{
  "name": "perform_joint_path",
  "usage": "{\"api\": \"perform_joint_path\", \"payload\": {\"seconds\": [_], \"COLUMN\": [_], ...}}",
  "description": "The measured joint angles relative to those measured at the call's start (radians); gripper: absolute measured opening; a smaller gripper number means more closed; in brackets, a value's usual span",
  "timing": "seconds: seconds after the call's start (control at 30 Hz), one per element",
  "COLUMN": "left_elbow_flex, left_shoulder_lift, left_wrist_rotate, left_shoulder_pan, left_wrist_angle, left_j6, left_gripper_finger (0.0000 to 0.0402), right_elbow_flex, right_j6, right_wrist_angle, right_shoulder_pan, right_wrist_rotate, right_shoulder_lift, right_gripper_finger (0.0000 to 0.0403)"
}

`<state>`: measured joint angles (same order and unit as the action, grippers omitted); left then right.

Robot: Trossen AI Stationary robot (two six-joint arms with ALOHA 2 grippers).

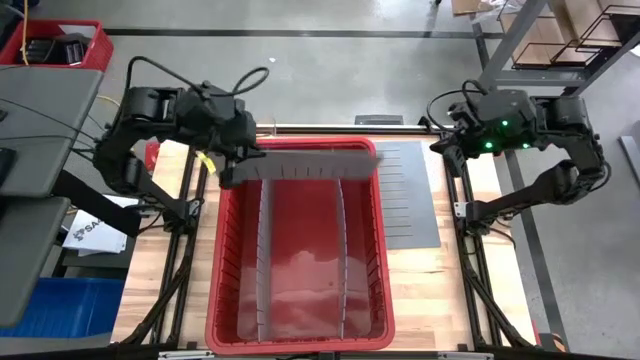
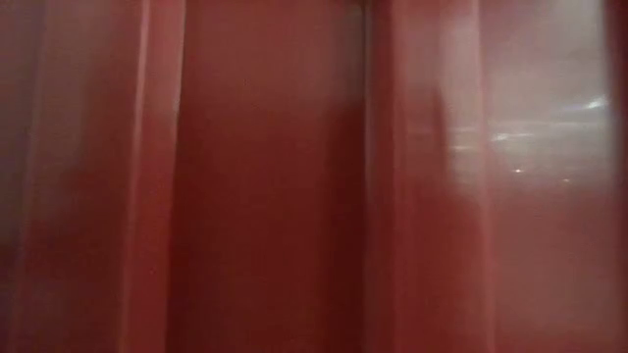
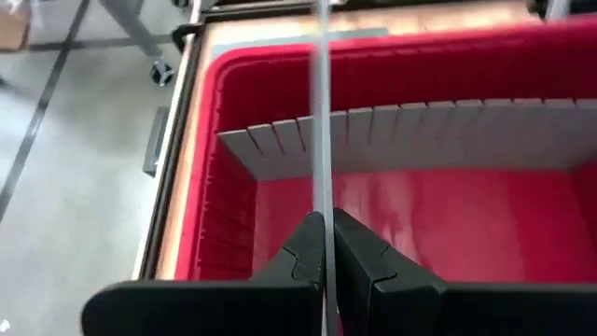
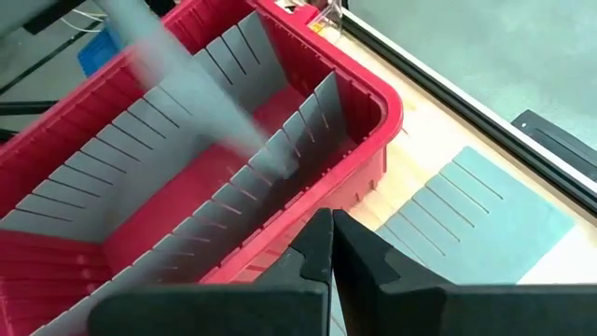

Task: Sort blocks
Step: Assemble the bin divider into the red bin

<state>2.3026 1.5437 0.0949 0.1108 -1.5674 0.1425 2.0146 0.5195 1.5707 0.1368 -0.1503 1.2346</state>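
No blocks show in any view. A large red bin [image 1: 300,250] stands mid-table with two long grey slotted dividers [image 1: 265,255] [image 1: 343,250] upright inside it. My left gripper [image 1: 233,168] is at the bin's far left corner, shut on a third grey divider sheet [image 1: 305,165]. That sheet reaches across the bin's far end and shows blurred in the right wrist view [image 4: 182,79]. My right gripper [image 4: 331,245] is shut on nothing. It hovers off the bin's far right corner, above the table. My left gripper pinches the divider sheet between its two fingers near the sheet's left end [image 3: 324,229]. The sheet shows edge-on between the fingers [image 3: 303,252]. The fingers slant down from the table's left side. The sheet reaches out over the bin's far end; whether it touches the rim I cannot tell.
More flat grey slotted divider sheets [image 1: 405,195] lie on the wooden table right of the bin, also in the right wrist view [image 4: 476,215]. The bin's red wall [image 2: 314,176] fills the low view. A blue bin [image 1: 70,305] sits off the table's left side.
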Motion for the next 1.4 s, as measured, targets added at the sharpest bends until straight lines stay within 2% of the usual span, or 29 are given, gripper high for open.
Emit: {"api": "perform_joint_path", "payload": {"seconds": [0.13,0.27,0.47,0.73,1.0,1.23,1.4], "left_elbow_flex": [-0.069,-0.112,-0.163,-0.382,-0.560,-0.666,-0.689], "left_shoulder_lift": [-0.013,-0.041,-0.078,-0.150,-0.285,-0.365,-0.372], "left_wrist_rotate": [-0.073,-0.082,-0.060,-0.053,-0.048,-0.026,-0.106], "left_shoulder_pan": [0.001,-0.002,-0.003,-0.023,-0.016,0.019,0.033], "left_wrist_angle": [0.034,0.130,0.205,0.333,0.434,0.467,0.505], "left_j6": [-0.029,-0.052,-0.061,-0.062,-0.028,0.006,0.010], "left_gripper_finger": [0.0000,0.0000,0.0000,0.0000,0.0000,0.0000,0.0000], "right_elbow_flex": [0.000,0.000,0.000,0.000,0.000,0.000,0.000], "right_j6": [-0.004,-0.026,-0.027,-0.023,-0.002,0.026,0.042], "right_wrist_angle": [0.000,0.000,0.000,0.000,0.000,0.000,-0.004], "right_shoulder_pan": [0.000,0.000,0.000,0.000,0.000,0.000,0.000], "right_wrist_rotate": [0.001,0.001,0.002,0.002,0.002,-0.002,-0.004], "right_shoulder_lift": [0.002,0.007,0.009,0.009,0.009,0.009,0.010], "right_gripper_finger": [0.0000,0.0000,0.0000,0.0000,0.0000,0.0000,0.0000]}}
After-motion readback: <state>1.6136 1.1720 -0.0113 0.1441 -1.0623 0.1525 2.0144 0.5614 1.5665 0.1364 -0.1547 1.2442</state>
